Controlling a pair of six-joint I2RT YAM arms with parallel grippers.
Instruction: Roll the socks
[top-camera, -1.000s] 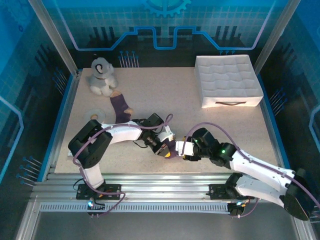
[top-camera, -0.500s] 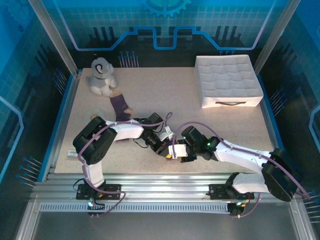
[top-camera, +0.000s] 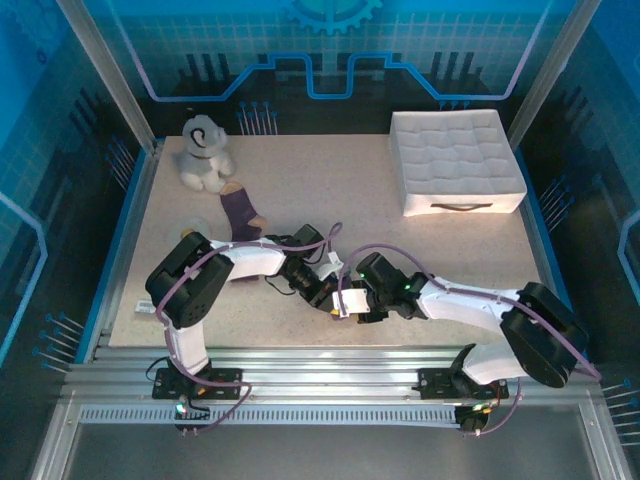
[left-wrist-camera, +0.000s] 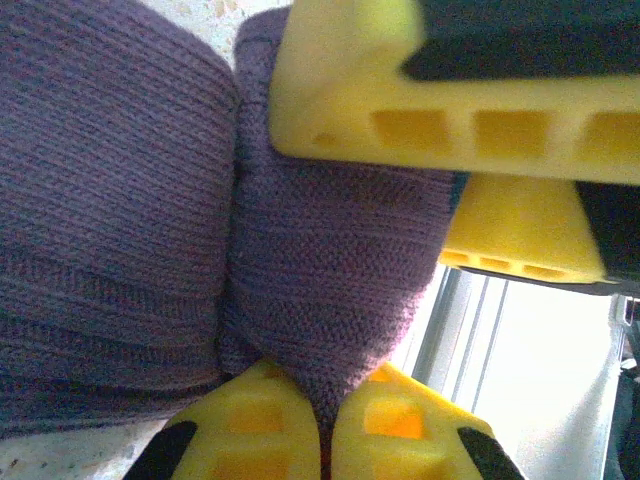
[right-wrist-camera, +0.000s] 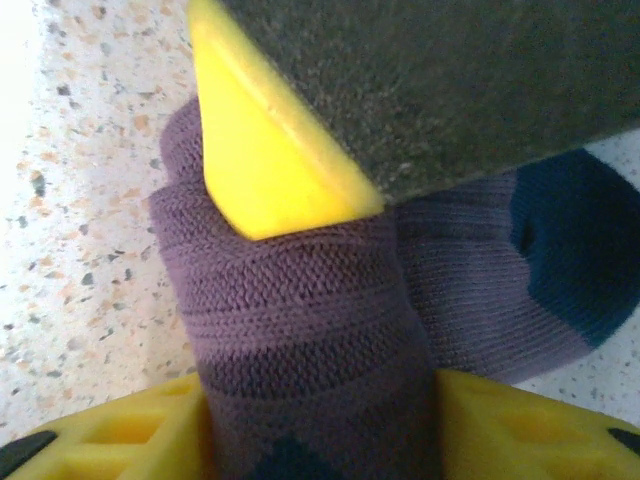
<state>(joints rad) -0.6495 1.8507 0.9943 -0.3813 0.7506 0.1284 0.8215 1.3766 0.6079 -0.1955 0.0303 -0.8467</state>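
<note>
While both arms reached low over the near middle of the table (top-camera: 450, 260), my left gripper (left-wrist-camera: 325, 412) was pinched tight on a fold of the navy-patched sock (right-wrist-camera: 300, 300), its two yellow fingertips almost touching with purple knit squeezed between them. My right gripper (right-wrist-camera: 320, 425) faced it from the right, clamped on the same sock, the thick bunched roll filling the gap and pressing both its fingers (right-wrist-camera: 110, 435). The sock sat directly between the two grippers, its navy patch lying to the right on the speckled surface. One left fingertip rested against the top of the roll. The second sock (top-camera: 243, 212) lay flat well away to the far left, just beside the plush dog (top-camera: 205, 150).
</note>
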